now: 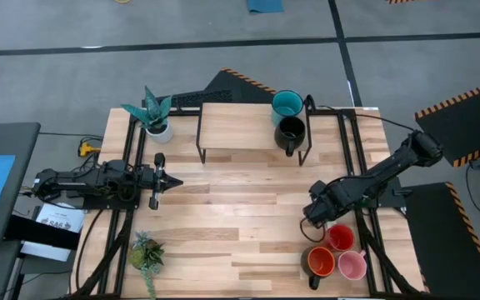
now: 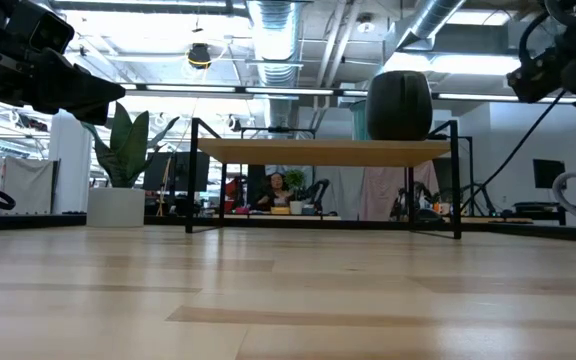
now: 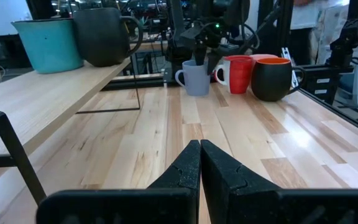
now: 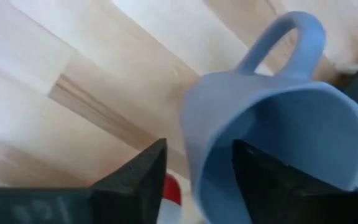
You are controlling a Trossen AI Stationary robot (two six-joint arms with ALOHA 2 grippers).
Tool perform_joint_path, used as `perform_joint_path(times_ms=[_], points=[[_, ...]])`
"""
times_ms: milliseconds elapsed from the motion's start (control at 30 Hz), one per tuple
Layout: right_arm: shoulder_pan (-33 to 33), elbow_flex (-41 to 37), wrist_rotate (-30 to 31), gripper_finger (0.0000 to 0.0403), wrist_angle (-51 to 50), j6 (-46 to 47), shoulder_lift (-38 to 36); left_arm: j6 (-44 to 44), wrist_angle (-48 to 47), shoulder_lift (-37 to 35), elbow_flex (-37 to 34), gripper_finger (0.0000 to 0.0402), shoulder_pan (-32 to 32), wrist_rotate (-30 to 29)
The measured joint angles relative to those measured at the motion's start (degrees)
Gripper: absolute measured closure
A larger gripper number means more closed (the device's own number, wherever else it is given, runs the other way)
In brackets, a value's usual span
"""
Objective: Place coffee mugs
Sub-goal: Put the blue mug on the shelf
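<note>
The pale grey-blue ceramic mug (image 4: 272, 130) is small and smooth, with a looped handle and an open mouth. It sits upright on the wooden table (image 1: 223, 217) at the right side, just beside the red ceramic mug (image 3: 238, 73), the dark mug with an orange inside (image 3: 273, 78) and the pink ceramic mug (image 1: 352, 265). In the left wrist view its handle juts sideways, away from the red one.

The right claw (image 4: 194, 165) reaches down over this mug, one finger inside the rim and one outside, not yet closed on its wall. The right arm slants in from the table's right edge.

On the raised wooden shelf (image 1: 236, 125) at the back stand the teal ceramic mug (image 1: 287, 104) and the black ceramic mug (image 1: 290, 132), both upright, touching or nearly so.

The left claw (image 3: 200, 163) rests clenched, fingers together, low over the table's left side, pointing toward the right.
</note>
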Motion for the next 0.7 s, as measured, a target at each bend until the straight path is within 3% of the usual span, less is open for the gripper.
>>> perform_joint_path(times_ms=[100,233,467,700], points=[[0.0,0.0,-0.2,0.0256,0.1,-2.9,0.0,0.0,0.0,0.0,0.0,0.0401,0.0,0.0],[-0.8,0.7,-1.7,0.0364,1.4,-7.1,0.0,0.0,0.0,0.0,0.0,0.0402,0.0,0.0],[-3.6,12.1,-2.9,0.0366,2.2,-21.2,0.0,0.0,0.0,0.0,0.0,0.0401,0.0,0.0],[-6.3,26.6,-2.8,0.0366,14.8,-41.6,1.6,0.0,0.0,0.0,0.0,0.0402,0.0,0.0]])
